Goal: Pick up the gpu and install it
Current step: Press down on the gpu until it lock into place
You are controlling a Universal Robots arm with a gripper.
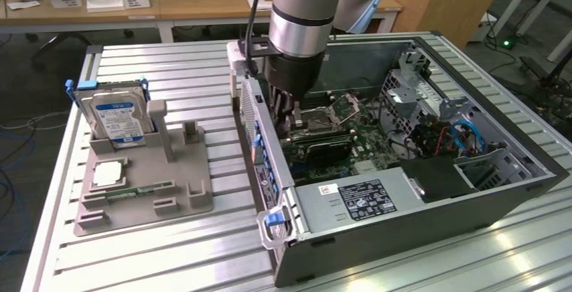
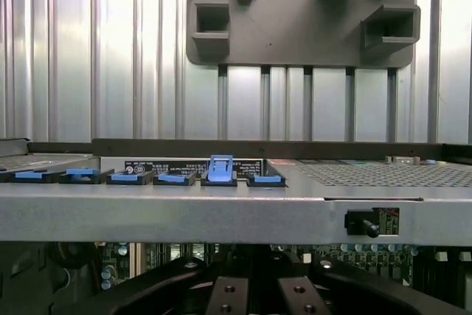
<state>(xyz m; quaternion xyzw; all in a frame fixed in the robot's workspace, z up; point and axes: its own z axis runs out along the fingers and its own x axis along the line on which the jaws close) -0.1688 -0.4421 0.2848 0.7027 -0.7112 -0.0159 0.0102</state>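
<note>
At the end effector, pressed together, low inside the open computer case. Directly beneath the tips, touching or nearly so: the gpu, on edge over the motherboard, long axis running across the board. Unclear whether actually clamped.

Ribbed metal table, silvery slats running its length. On it, toward the exterior view's left, sits a grey fixture tray. Just beside that, on the exterior view's right, the open computer case rests directly on the slats, side panel off.
</note>
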